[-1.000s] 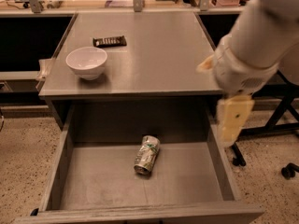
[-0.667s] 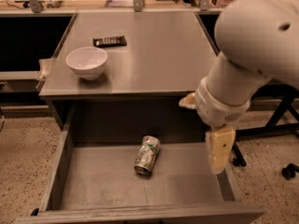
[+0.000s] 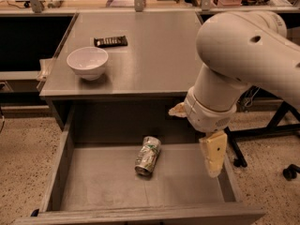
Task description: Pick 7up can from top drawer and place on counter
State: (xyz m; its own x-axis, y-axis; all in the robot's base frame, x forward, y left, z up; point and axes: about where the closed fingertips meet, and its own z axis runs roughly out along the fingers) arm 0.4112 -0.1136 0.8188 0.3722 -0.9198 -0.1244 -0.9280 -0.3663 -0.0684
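Pincer (image 3: 212,157) hangs over right side of top drawer (image 3: 60,168); apart from 7up can (image 3: 147,155) lying on drawer floor; open.

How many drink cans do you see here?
1. The 7up can lies on its side on the top drawer floor, left of the gripper, which hangs over the drawer's right side. The arm may hide others.

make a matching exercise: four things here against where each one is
1 7up can
2 white bowl
3 dark packet
4 gripper

A over the top drawer's right side
B on the counter, front left
C lying on its side on the drawer floor
D on the counter, behind the bowl

Pairs: 1-C, 2-B, 3-D, 4-A
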